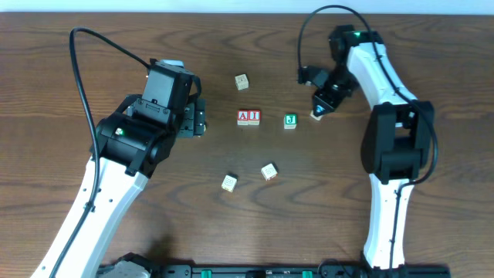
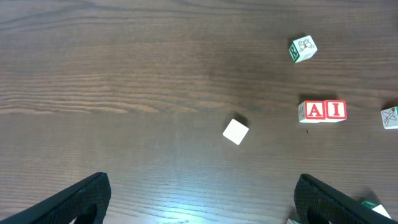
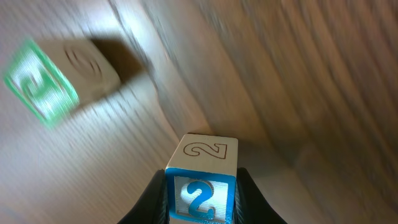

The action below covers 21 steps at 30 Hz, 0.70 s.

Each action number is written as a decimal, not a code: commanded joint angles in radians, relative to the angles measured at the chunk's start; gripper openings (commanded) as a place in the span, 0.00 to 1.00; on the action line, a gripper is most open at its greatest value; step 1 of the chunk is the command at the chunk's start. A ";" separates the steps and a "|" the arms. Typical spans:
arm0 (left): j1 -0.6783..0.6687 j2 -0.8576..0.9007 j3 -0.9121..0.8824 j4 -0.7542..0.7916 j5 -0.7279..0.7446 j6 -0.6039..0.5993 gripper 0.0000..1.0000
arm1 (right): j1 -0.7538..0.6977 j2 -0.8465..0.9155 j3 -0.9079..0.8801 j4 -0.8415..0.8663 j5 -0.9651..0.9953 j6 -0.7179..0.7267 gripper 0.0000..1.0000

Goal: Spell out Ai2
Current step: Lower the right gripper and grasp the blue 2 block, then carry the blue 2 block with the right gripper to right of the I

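Two red-lettered blocks, A (image 1: 243, 117) and I (image 1: 255, 117), sit side by side mid-table; they also show in the left wrist view, A (image 2: 314, 111) and I (image 2: 336, 111). My right gripper (image 1: 319, 110) is shut on a wooden block with a blue 2 (image 3: 201, 186), held just right of a green J block (image 1: 290, 120), which is blurred in the right wrist view (image 3: 56, 78). My left gripper (image 1: 199, 118) is open and empty, left of the A block; its fingers frame bare wood (image 2: 202, 199).
Loose wooden blocks lie around: one behind the A and I pair (image 1: 242, 81), two nearer the front (image 1: 229, 182) (image 1: 268, 171). A plain block (image 2: 236, 131) lies ahead of the left gripper. The right arm's cable arcs above the back edge.
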 commanded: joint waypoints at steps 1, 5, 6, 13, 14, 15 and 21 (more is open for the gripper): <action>0.003 -0.011 0.016 -0.006 -0.019 -0.015 0.95 | 0.045 -0.005 0.024 0.029 -0.018 0.134 0.09; 0.003 -0.038 0.016 -0.033 -0.035 -0.015 0.95 | 0.061 -0.024 0.067 0.077 0.002 0.297 0.10; 0.003 -0.045 0.016 -0.045 -0.045 -0.015 0.95 | 0.061 -0.027 0.078 0.089 0.015 0.343 0.10; 0.003 -0.089 0.016 -0.098 -0.071 -0.015 0.95 | 0.068 -0.033 0.131 0.061 0.031 0.579 0.10; 0.003 -0.092 0.016 -0.102 -0.071 -0.015 0.95 | 0.072 -0.033 0.131 0.055 0.031 0.603 0.11; 0.003 -0.096 0.016 -0.106 -0.077 -0.015 0.95 | 0.077 -0.033 0.131 0.050 0.031 0.636 0.11; 0.003 -0.114 0.016 -0.136 -0.108 -0.016 0.96 | 0.141 -0.033 0.131 0.053 0.032 0.783 0.10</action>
